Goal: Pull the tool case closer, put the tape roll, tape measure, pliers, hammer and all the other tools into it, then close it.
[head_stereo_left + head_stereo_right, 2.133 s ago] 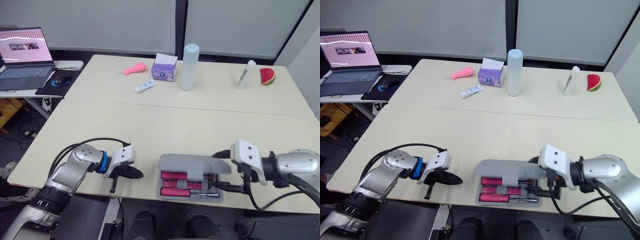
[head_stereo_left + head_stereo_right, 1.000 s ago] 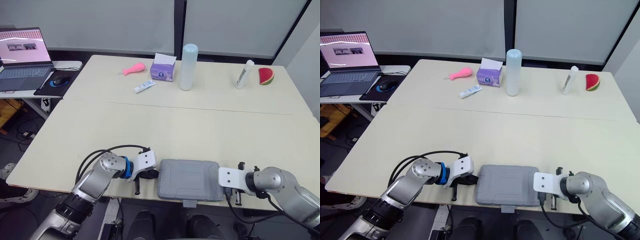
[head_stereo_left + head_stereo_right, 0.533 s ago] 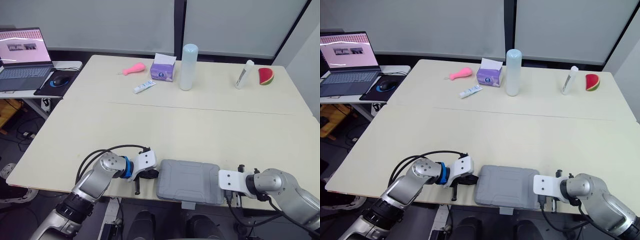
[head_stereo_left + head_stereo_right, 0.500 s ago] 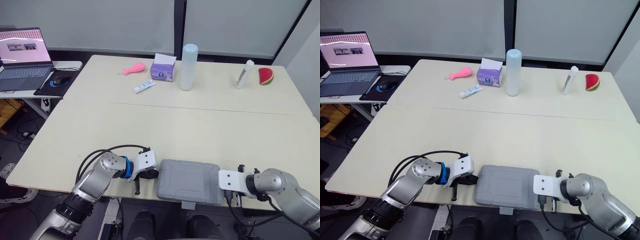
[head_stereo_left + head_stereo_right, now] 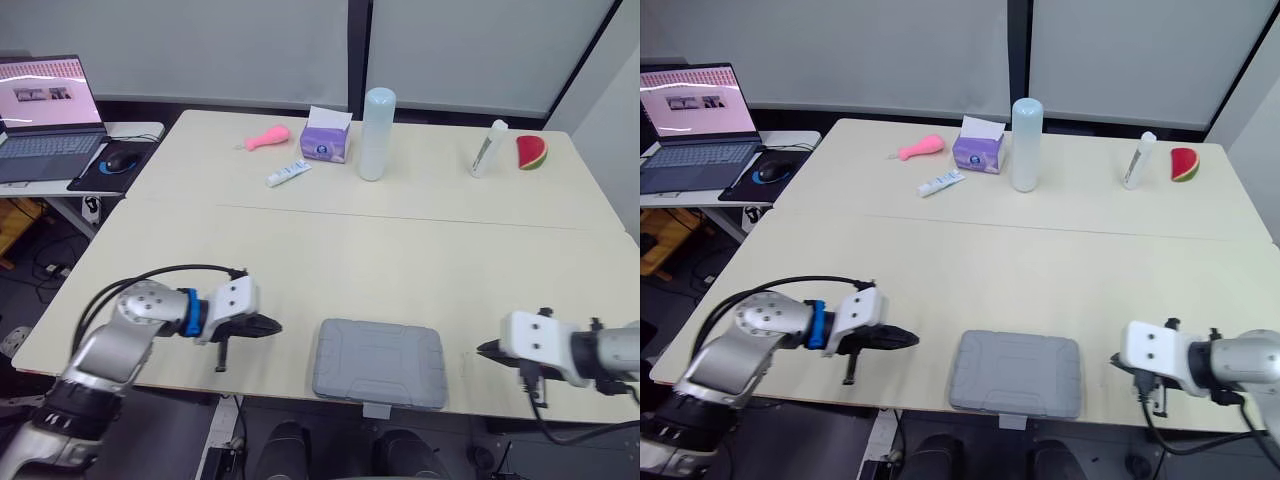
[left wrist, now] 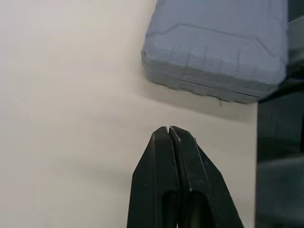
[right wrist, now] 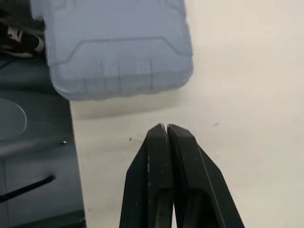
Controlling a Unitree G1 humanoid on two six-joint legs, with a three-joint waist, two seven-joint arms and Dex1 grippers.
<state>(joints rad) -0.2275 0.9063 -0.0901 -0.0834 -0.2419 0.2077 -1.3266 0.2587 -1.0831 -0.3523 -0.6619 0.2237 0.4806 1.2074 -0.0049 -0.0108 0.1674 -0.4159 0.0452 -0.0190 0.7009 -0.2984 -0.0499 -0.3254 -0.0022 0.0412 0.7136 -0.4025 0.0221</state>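
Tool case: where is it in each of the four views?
Left eye view: tool case, closed, low centre.
Right eye view: tool case, low centre.
Left wrist view: tool case beyond the shut left gripper.
Right wrist view: tool case beyond the shut right gripper.
Shared landmark: near edge of the table.

Grey tool case [image 5: 379, 362], cream table [image 5: 400, 250] — purple box [image 5: 327, 143]

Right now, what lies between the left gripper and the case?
Nothing but bare table lies between the left gripper and the closed case; the left wrist view shows that stretch plainly.
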